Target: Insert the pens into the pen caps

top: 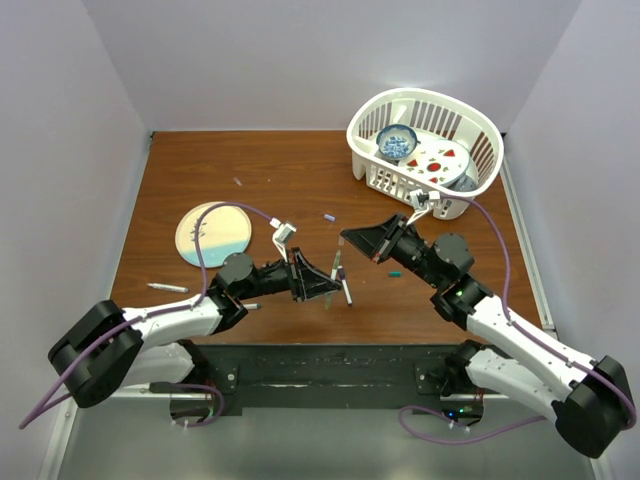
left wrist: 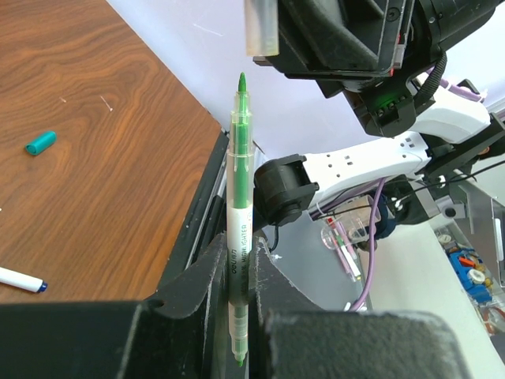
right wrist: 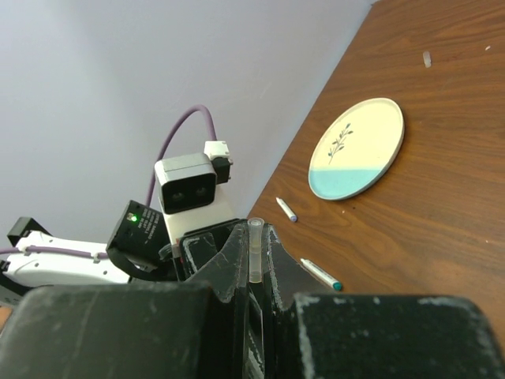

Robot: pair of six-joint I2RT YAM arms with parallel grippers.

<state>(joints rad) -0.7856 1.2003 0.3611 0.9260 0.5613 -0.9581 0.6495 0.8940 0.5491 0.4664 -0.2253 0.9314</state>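
Note:
My left gripper (left wrist: 239,251) is shut on a white pen with a green tip (left wrist: 240,181), holding it at a slant by its lower half. In the top view this gripper (top: 330,282) is at the table's near middle. My right gripper (right wrist: 256,233) is shut on a clear, tube-shaped pen cap (right wrist: 256,254). In the left wrist view that cap (left wrist: 262,28) hangs just above and slightly right of the green tip, with a small gap. In the top view the right gripper (top: 348,237) faces the left one. Loose on the table are a teal cap (left wrist: 39,143), a blue cap (top: 329,216) and more pens (right wrist: 319,274) (right wrist: 286,209).
A round cream and light-blue plate (top: 213,233) lies at the left. A white basket (top: 470,125) with dishes stands at the back right. Another pen (top: 167,287) lies near the left front edge. A tiny pale cap (right wrist: 427,58) lies beyond the plate.

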